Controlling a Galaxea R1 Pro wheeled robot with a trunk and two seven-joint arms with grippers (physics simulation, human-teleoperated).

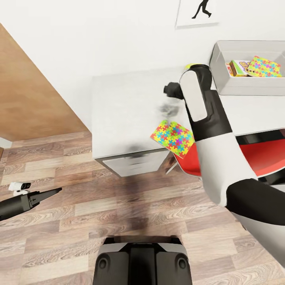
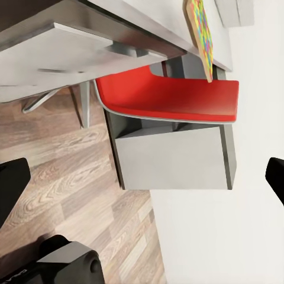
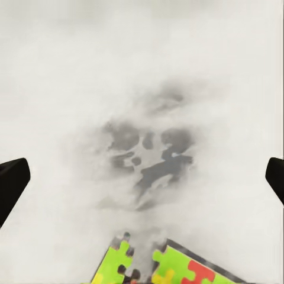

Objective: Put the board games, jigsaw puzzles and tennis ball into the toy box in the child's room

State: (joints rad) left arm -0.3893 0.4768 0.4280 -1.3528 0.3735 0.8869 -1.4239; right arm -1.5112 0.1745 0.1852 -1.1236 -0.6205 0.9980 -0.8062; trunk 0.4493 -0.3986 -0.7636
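Observation:
One jigsaw puzzle point(image 1: 173, 137) lies flat at the front edge of the pale grey table point(image 1: 122, 114), a corner overhanging; it shows too in the left wrist view point(image 2: 201, 35) and the right wrist view point(image 3: 171, 269). The toy box point(image 1: 221, 75) at the back right holds a second jigsaw puzzle point(image 1: 264, 66) and a white-green board game point(image 1: 237, 68). My right gripper point(image 1: 171, 90) hovers open above the bare tabletop just beyond the near puzzle point(image 3: 142, 183). A yellow-green sliver, likely the tennis ball point(image 1: 192, 65), peeks from behind my right wrist. My left gripper point(image 1: 51, 192) hangs open and empty over the floor point(image 2: 142, 183).
A red chair point(image 1: 261, 154) is tucked under the table point(image 2: 171, 97), beside a grey drawer unit point(image 1: 134, 164). A wooden door panel point(image 1: 31, 91) stands at the left. A silhouette picture point(image 1: 198, 12) hangs on the white wall. My base point(image 1: 142, 261) stands on plank floor.

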